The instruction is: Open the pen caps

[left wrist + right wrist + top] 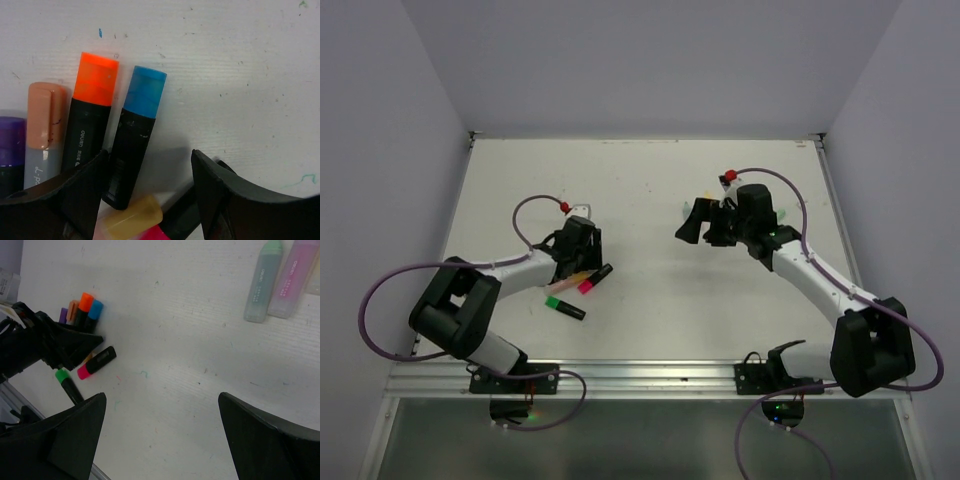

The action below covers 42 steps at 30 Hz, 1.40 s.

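Centring counts: left pincer [149,165], part-open and empty, straddles the blue-capped pen [131,160], its blue cap [145,92] just ahead. Clamp the barrel only, sparing the orange-capped pen [90,130]; right pincer [162,440], wide open and empty, should pull the cap.

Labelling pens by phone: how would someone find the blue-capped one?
On the left half of the table, find the left end effector over a pen cluster. In the side-by-side row there, the blue-capped pen lies beside the orange-capped pen: black-barrelled, the only blue cap.
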Tool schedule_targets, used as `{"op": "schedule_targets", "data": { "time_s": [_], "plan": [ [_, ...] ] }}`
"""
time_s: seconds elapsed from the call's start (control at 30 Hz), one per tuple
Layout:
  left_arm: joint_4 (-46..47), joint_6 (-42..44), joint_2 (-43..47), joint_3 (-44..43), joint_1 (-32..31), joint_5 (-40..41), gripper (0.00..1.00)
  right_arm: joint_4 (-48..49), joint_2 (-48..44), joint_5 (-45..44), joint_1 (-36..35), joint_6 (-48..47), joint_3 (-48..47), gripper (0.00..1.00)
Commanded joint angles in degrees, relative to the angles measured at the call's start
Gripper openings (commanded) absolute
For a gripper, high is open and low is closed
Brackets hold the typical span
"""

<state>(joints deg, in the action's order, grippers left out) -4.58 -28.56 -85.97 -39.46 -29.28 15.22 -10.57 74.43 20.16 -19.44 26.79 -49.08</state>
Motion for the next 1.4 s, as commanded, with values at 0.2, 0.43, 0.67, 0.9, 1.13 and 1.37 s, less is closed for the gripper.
{"op": "schedule_targets", "data": {
  "time_s": [0.2,0.43,0.67,0.9,1.13,1.37],
  "plan": [
    [6.0,-3.5,-5.0,1.1,0.3,-5.5,0.63,2.6,-2.9,1.0,0.1,0.7,1.2,0.99],
    [7.8,-5.2,-5.1,3.4,0.2,-6.9,0.37,2.4,-3.5,0.4,0.1,0.6,1.4,0.99],
    [11.0,-4.8,-3.2,3.8,0.2,-7.0,0.0,4.7,-1.1,2.3,0.1,2.0,1.9,0.99],
    [18.1,-1.2,3.2,3.7,-0.2,-15.0,0.0,9.0,3.5,6.7,-0.1,4.8,0.6,0.98],
    [14.8,-0.6,1.6,1.5,-0.3,-15.4,0.0,10.2,7.1,8.1,-0.9,7.0,-1.6,0.97],
    [14.1,-0.5,-1.4,1.8,-1.1,-11.7,0.48,10.2,7.7,7.9,-1.0,6.7,-1.3,0.97]
  ]
}}
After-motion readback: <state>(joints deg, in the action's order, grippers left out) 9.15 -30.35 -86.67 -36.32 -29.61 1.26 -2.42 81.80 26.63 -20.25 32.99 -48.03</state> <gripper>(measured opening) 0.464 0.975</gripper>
